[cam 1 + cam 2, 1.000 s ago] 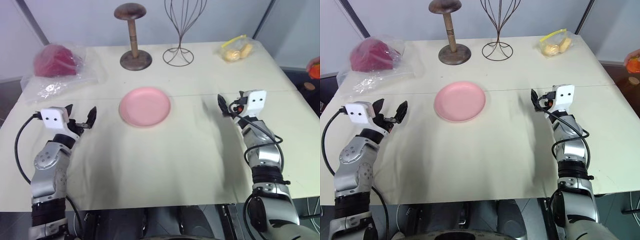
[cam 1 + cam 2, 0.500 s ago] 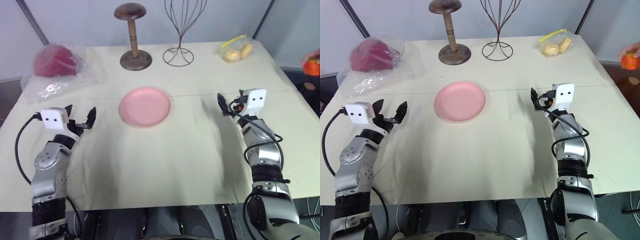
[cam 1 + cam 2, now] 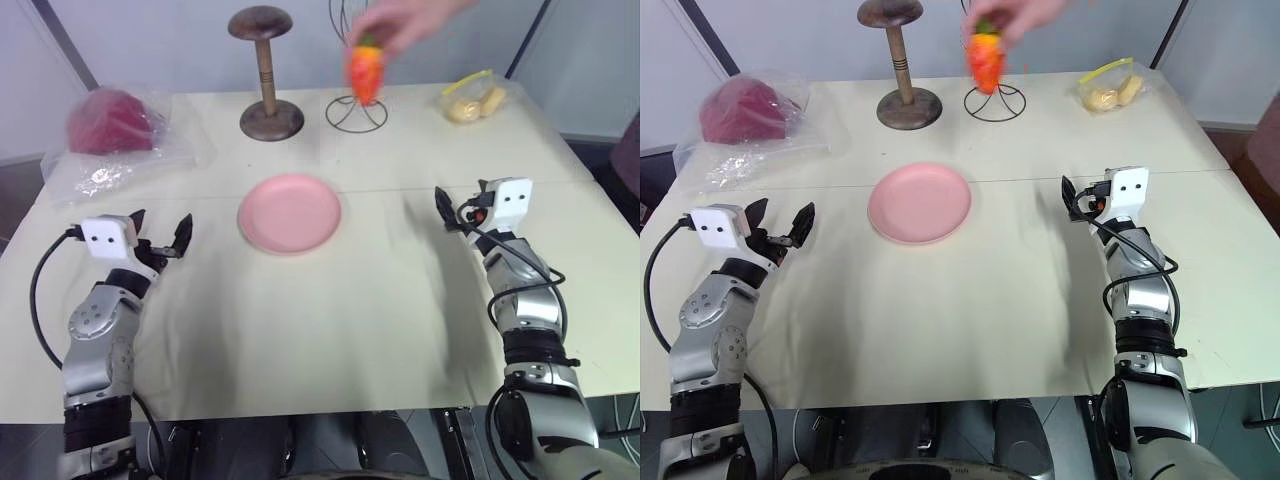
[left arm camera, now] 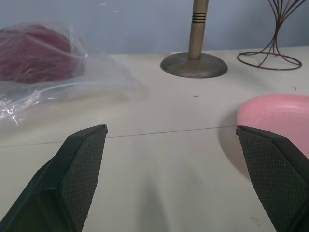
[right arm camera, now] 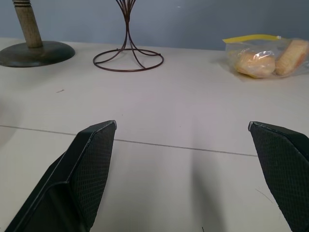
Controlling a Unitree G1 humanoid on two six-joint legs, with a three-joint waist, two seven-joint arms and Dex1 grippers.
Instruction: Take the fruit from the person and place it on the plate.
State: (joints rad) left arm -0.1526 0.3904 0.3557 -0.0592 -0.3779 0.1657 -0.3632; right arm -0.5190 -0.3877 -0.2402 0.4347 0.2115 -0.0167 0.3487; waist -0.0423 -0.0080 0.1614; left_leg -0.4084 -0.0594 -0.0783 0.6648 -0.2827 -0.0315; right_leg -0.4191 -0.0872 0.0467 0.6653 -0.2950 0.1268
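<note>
A person's hand (image 3: pixel 400 20) reaches in from the far side and holds the fruit (image 3: pixel 365 70), red-orange with a green cap, in the air above the back of the table near the wire stand. The pink plate (image 3: pixel 290 213) lies bare at the table's middle. My left gripper (image 3: pixel 160 228) hovers open to the left of the plate, with nothing between its fingers. To the right of the plate my right gripper (image 3: pixel 460 205) stands open and holds nothing, as the right wrist view (image 5: pixel 182 124) confirms. Both grippers are well short of the fruit.
A brown wooden stand (image 3: pixel 268 100) and a wire stand (image 3: pixel 357 100) rise at the back. A clear bag of yellow pieces (image 3: pixel 470 103) lies back right. A dark-red lump in plastic (image 3: pixel 110 125) sits back left.
The person's hand has carried the fruit from the far right edge leftward to above the wire stand. Both grippers have stayed where they were.
</note>
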